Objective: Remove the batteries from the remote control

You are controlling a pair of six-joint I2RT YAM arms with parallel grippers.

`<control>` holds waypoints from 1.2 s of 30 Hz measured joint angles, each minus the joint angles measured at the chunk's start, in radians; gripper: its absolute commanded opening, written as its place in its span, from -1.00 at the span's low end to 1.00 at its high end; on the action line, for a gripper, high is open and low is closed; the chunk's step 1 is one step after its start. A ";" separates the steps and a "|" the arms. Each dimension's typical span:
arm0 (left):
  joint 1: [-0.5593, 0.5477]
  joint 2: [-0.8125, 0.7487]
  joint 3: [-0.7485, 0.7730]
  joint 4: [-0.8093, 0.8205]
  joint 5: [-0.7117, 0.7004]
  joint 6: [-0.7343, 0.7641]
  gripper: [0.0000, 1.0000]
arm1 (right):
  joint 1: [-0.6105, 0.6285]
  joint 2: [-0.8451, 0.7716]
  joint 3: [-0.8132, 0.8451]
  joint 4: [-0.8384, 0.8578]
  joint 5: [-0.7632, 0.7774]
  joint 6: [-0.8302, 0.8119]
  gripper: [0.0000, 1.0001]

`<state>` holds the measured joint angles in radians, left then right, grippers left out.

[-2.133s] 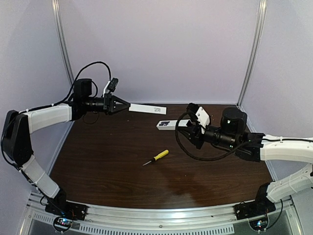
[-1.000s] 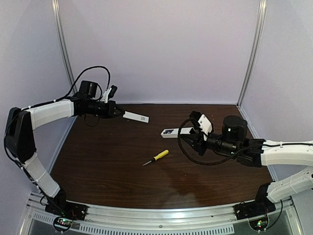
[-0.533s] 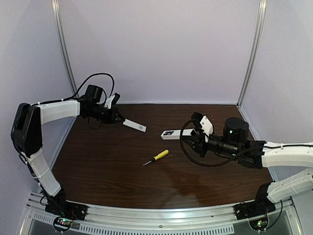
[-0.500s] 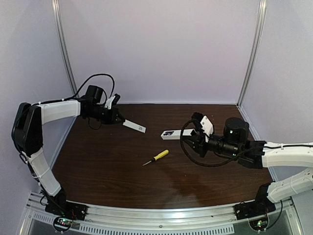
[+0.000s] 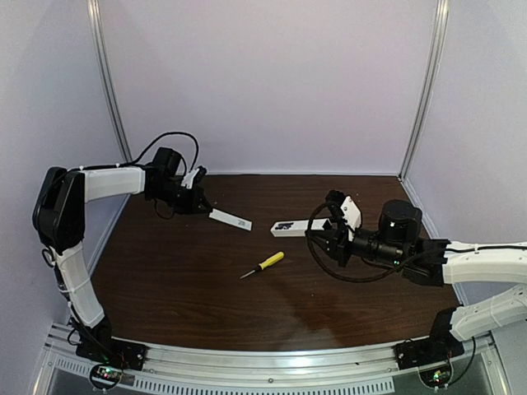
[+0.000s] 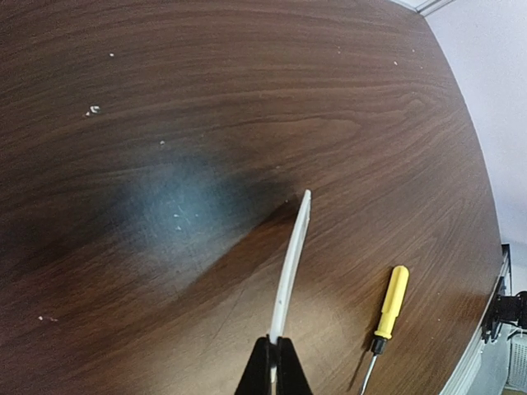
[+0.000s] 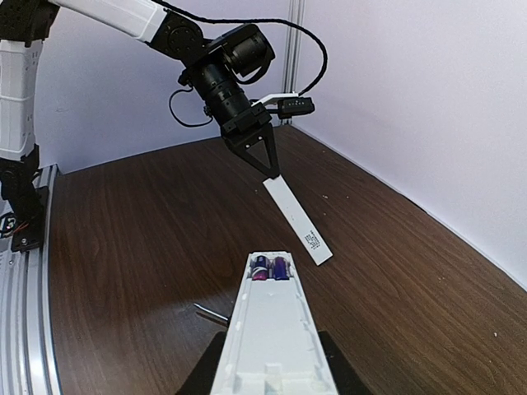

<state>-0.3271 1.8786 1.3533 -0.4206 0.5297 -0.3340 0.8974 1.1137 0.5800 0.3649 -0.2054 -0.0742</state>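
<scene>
My right gripper [image 5: 321,233] is shut on the white remote control [image 5: 298,225], held out over the table with its back open; in the right wrist view the remote [image 7: 272,337] shows two purple batteries [image 7: 270,268] seated at its far end. My left gripper [image 5: 203,211] is shut on one end of the thin white cover strip [image 5: 230,219], whose far end is low near the table's middle. In the left wrist view the strip [image 6: 290,267] is seen edge-on between the closed fingers. It also shows in the right wrist view [image 7: 298,219].
A yellow-handled screwdriver [image 5: 263,264] lies on the dark wooden table [image 5: 206,288] between the arms, also in the left wrist view [image 6: 387,309]. Its metal tip [image 7: 210,312] shows beside the remote. Purple walls close in the back and sides.
My left gripper carried the cover strip down and toward the table's middle, lowering it. My right gripper moved the remote slightly down and nearer.
</scene>
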 measured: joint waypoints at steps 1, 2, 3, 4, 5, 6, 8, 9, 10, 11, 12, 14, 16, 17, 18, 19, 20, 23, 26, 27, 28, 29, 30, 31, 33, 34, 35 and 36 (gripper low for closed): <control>0.000 0.005 0.005 -0.004 -0.002 0.000 -0.95 | 0.000 0.000 0.000 0.000 0.000 0.000 -1.00; 0.000 0.009 0.010 -0.011 -0.003 0.000 -0.89 | 0.000 0.000 0.000 0.000 0.000 0.000 -1.00; 0.000 0.015 0.016 -0.018 -0.004 -0.001 -0.83 | 0.000 0.000 0.000 0.000 0.000 0.000 -1.00; 0.000 0.020 0.021 -0.023 -0.008 0.000 -0.78 | 0.000 0.000 0.000 -0.001 0.000 0.000 -1.00; 0.000 0.026 0.026 -0.031 -0.012 0.000 -0.72 | 0.000 -0.001 0.000 -0.001 0.000 0.000 -1.00; 0.000 0.031 0.029 -0.039 -0.016 -0.001 -0.66 | 0.000 -0.001 0.000 -0.001 0.000 0.000 -1.00; 0.000 0.037 0.030 -0.058 -0.028 0.000 -0.54 | 0.000 -0.003 0.000 -0.001 -0.001 0.000 -1.00; 0.000 0.039 0.030 -0.067 -0.035 -0.001 -0.49 | 0.000 -0.003 0.000 -0.001 -0.002 0.000 -1.00; 0.000 0.039 0.030 -0.075 -0.042 -0.001 -0.42 | 0.000 -0.003 0.000 -0.001 -0.003 0.000 -1.00; 0.000 0.039 0.030 -0.079 -0.048 0.000 -0.34 | 0.000 -0.003 0.000 -0.001 -0.005 0.000 -1.00; 0.000 0.038 0.030 -0.080 -0.054 -0.001 -0.22 | 0.000 -0.003 0.000 -0.001 -0.006 0.000 -1.00; 0.000 0.038 0.030 -0.084 -0.064 0.000 0.10 | 0.000 -0.003 0.000 -0.001 -0.010 0.001 -1.00; 0.000 0.038 0.030 -0.089 -0.074 0.005 0.30 | 0.000 -0.003 0.000 -0.001 -0.016 0.002 -1.00; 0.000 0.036 0.030 -0.091 -0.081 0.005 0.36 | 0.000 -0.003 0.000 -0.001 -0.019 0.002 -1.00; 0.000 0.034 0.030 -0.094 -0.090 0.006 0.43 | 0.000 -0.003 0.000 -0.001 -0.021 0.003 -1.00; 0.000 0.032 0.030 -0.096 -0.097 0.007 0.50 | 0.000 -0.003 0.000 -0.001 -0.023 0.003 -1.00; 0.000 0.028 0.030 -0.097 -0.106 0.008 0.64 | 0.000 -0.003 0.000 0.000 -0.025 0.003 -1.00; 0.000 0.002 0.028 -0.097 -0.141 0.019 0.95 | 0.000 -0.002 0.000 0.005 -0.034 0.004 -1.00; -0.004 -0.044 0.023 -0.096 -0.205 0.023 0.95 | 0.000 0.004 0.000 0.018 -0.053 0.009 -1.00; -0.007 -0.069 0.020 -0.096 -0.236 0.027 0.95 | 0.000 0.010 0.000 0.024 -0.065 0.013 -1.00; -0.009 -0.086 0.018 -0.096 -0.253 0.031 0.95 | 0.000 0.018 0.000 0.032 -0.077 0.017 -1.00; -0.012 -0.109 0.014 -0.093 -0.274 0.035 0.95 | 0.000 0.027 0.000 0.039 -0.091 0.019 -1.00; -0.015 -0.132 0.011 -0.091 -0.290 0.039 0.95 | 0.000 0.039 0.000 0.046 -0.106 0.023 -1.00; -0.017 -0.148 0.010 -0.087 -0.298 0.042 0.95 | 0.000 0.053 0.000 0.055 -0.119 0.026 -1.00; -0.021 -0.176 0.010 -0.074 -0.312 0.051 0.95 | 0.000 0.089 0.001 0.072 -0.153 0.038 -1.00; -0.022 -0.187 0.010 -0.069 -0.316 0.056 0.95 | 0.000 0.107 0.003 0.078 -0.167 0.049 -1.00; -0.023 -0.198 0.008 -0.063 -0.318 0.064 0.95 | 0.000 0.132 0.004 0.090 -0.187 0.063 -1.00; -0.023 -0.209 0.004 -0.055 -0.321 0.074 0.95 | 0.001 0.154 0.005 0.101 -0.202 0.078 -1.00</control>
<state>-0.3496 1.6699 1.3575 -0.4751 0.2089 -0.2596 0.8986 1.2678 0.5846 0.4660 -0.4076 0.0036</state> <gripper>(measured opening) 0.974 0.311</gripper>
